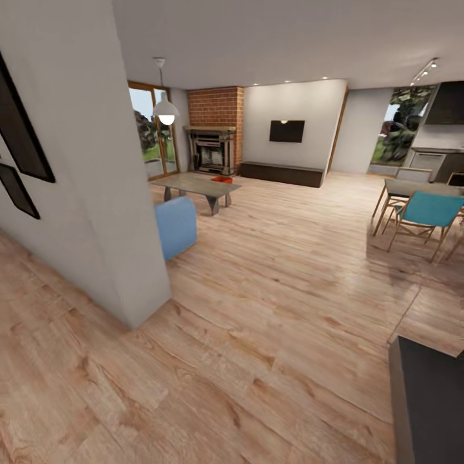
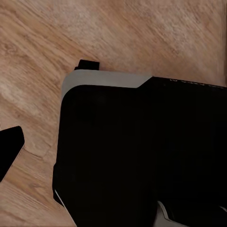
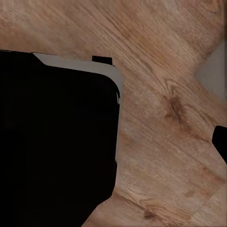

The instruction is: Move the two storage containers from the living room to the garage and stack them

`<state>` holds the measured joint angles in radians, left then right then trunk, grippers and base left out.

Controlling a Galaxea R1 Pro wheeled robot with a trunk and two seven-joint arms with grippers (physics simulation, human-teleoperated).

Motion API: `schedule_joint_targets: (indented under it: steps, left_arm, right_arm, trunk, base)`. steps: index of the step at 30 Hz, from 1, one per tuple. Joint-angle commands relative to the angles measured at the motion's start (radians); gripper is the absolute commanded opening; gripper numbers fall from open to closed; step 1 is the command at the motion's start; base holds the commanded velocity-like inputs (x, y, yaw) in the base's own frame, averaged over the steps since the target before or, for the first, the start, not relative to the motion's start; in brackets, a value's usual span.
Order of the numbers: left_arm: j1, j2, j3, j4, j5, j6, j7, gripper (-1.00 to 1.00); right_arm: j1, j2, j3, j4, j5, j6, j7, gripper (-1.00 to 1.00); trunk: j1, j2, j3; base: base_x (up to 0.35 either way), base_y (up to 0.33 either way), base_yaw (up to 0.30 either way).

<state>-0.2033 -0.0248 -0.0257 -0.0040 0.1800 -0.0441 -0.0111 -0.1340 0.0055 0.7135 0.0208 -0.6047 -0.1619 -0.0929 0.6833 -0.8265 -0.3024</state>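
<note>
The living room spreads ahead in the head view: a light wood plank floor (image 1: 270, 309) runs from the robot to the far wall, where a black TV (image 1: 287, 131) hangs above a dark low cabinet (image 1: 281, 173). A pale wall corner (image 1: 122, 245) juts in close on the left side and hides part of the room. Beyond it sit the end of a blue sofa (image 1: 175, 225) and, further on, the coffee table (image 1: 196, 185), with a brick fireplace (image 1: 212, 145) behind. A dining table with a teal chair (image 1: 425, 212) stands well apart to the right.

Of the 2 storage containers, 1 small orange-red patch (image 1: 222, 180) shows at the far edge of the coffee table, just in front of the fireplace; it is too small to say whether it rests on the tabletop or on the floor behind it, how its long axis lies, or whether it is 1 bin or both.

That patch lies well ahead and slightly left of the view's centre, past the wall corner and sofa. By that offset the left arm would be marginally nearer, though I judge a drive across the room must come first.

Both wrist views look down past the robot's dark body onto the planks. I cannot tell whether either gripper is apart or together.
</note>
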Motion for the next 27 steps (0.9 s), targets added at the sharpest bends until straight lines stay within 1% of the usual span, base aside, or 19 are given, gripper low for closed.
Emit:
schedule_joint_targets:
  steps: [1,27]
  left_arm:
    - [-0.001,0.0,-0.003,0.001,0.009,-0.003,-0.001,1.0]
    - [-0.001,0.0,-0.002,0.001,0.009,-0.003,-0.001,1.0]
  right_arm:
    - [-0.001,0.001,0.007,0.002,-0.006,-0.004,-0.001,1.0]
    - [-0.001,0.001,0.007,0.002,-0.006,-0.004,-0.001,1.0]
  trunk:
    - [0.001,-0.001,-0.001]
    - [0.001,-0.001,-0.001]
  base:
    - [0.322,0.0,-0.221]
    - [0.322,0.0,-0.21]
